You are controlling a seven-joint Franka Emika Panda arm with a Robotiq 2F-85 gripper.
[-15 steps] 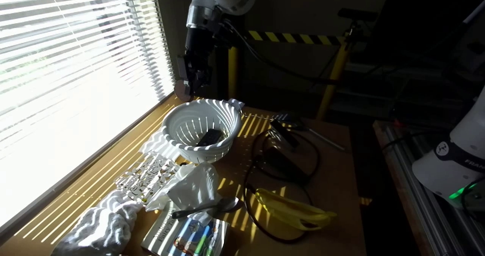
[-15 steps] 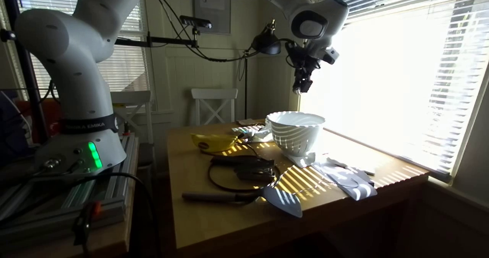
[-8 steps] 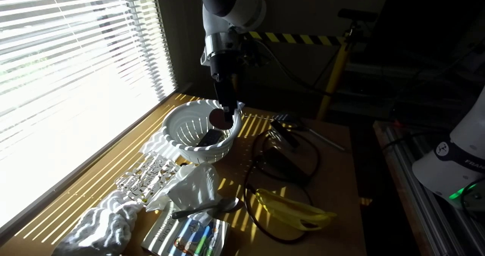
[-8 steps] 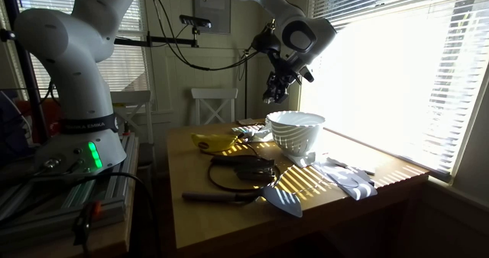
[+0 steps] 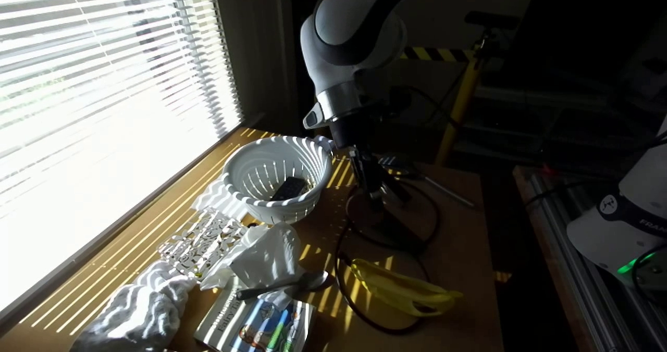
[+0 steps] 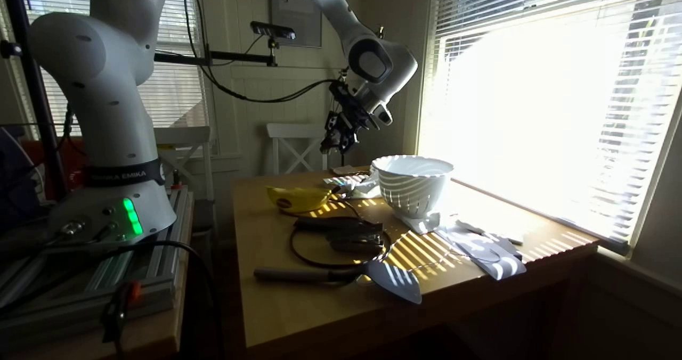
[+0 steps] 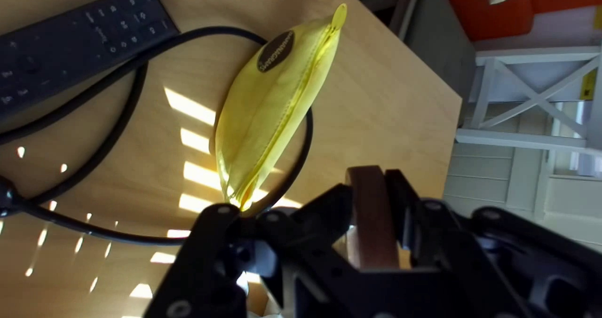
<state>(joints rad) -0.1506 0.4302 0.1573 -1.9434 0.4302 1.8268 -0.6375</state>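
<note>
In the wrist view my gripper (image 7: 369, 181) is shut on a brown disc (image 7: 374, 224), seen edge-on between the fingers. The disc also shows dimly in an exterior view (image 5: 359, 209). The gripper hangs above the table, to the side of a white slotted colander (image 5: 247, 167) that has a black remote (image 5: 289, 188) inside. Under and near it lie a dark remote (image 7: 84, 45), a looped black cable (image 7: 301, 158) and a yellow banana-shaped pouch (image 7: 273, 106). The disc touches none of them in the wrist view.
A spatula (image 6: 394, 280) and a dark cloth (image 6: 485, 253) lie along a table edge. Elsewhere on the table are a book (image 5: 224, 318), a spoon (image 5: 315, 283), crumpled white plastic (image 5: 268, 258), a lacy mat (image 5: 206, 245) and a grey cloth (image 5: 140, 310). A window with blinds (image 5: 104, 107) borders the table.
Carrying the disc, my gripper has moved from behind the colander, past it and away from the window. It is now over the cable and remote area. Objects on the table have not moved.
</note>
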